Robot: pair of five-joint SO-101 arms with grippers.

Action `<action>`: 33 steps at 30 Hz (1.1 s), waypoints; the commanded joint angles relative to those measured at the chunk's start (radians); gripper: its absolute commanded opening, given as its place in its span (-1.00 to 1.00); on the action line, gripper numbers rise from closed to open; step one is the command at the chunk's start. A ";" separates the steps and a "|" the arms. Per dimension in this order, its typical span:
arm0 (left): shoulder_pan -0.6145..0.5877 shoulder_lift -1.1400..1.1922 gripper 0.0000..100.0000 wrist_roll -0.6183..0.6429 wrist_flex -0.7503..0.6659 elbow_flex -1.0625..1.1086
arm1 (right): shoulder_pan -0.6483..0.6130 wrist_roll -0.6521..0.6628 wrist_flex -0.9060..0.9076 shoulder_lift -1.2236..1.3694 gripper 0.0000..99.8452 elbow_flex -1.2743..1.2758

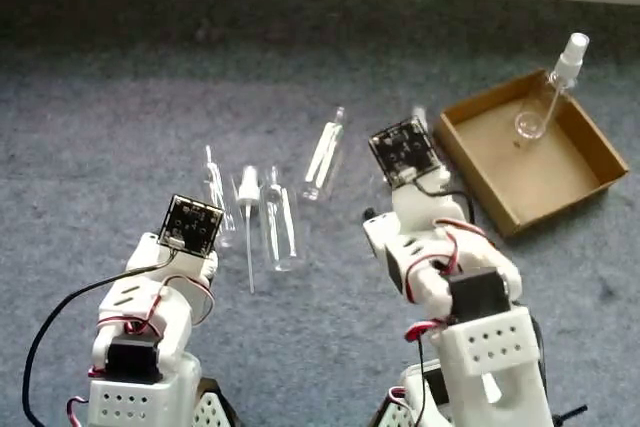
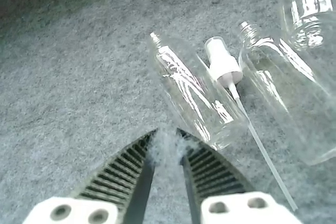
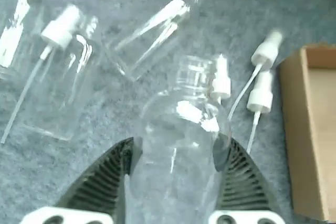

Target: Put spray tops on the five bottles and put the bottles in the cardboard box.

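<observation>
My right gripper [image 3: 177,145] is shut on a clear bottle [image 3: 184,124] with a bare neck and no spray top, held above the carpet. Beyond it lie three white spray tops [image 3: 260,95] near the cardboard box [image 3: 310,129]. My left gripper [image 2: 166,134] hovers low over the carpet, its fingers only slightly apart with nothing between them. Just ahead of it lie a clear bottle [image 2: 194,93], a spray top [image 2: 223,66] and a second bottle [image 2: 283,93]. Inside the box [image 1: 585,137] one bottle with a spray top [image 1: 558,87] leans on the far wall.
On the grey carpet between the arms lie three open bottles [image 1: 280,217] and one spray top with a long tube [image 1: 248,192]. The left arm [image 1: 190,225] is at the lower left and the right arm [image 1: 405,147] stands just left of the box.
</observation>
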 commanded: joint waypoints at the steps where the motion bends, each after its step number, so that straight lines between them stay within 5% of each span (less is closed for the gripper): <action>1: 0.090 -0.008 -0.99 0.012 -0.017 -0.007 | -0.001 -0.012 0.021 -0.177 -0.83 0.001; 10: -0.030 -0.007 -0.99 0.018 -0.015 -0.090 | 0.145 -0.014 -0.051 -0.381 -0.83 0.165; 18: -0.065 0.031 -0.99 -0.061 0.046 -0.294 | 0.148 -0.051 -0.111 -0.394 -0.83 0.278; 22: -0.065 0.216 -0.99 -0.063 0.057 -0.441 | 0.147 -0.158 -0.162 -0.394 -0.83 0.334; 33: 0.077 0.750 -0.99 -0.058 0.080 -0.734 | 0.145 -0.169 -0.188 -0.394 -0.83 0.412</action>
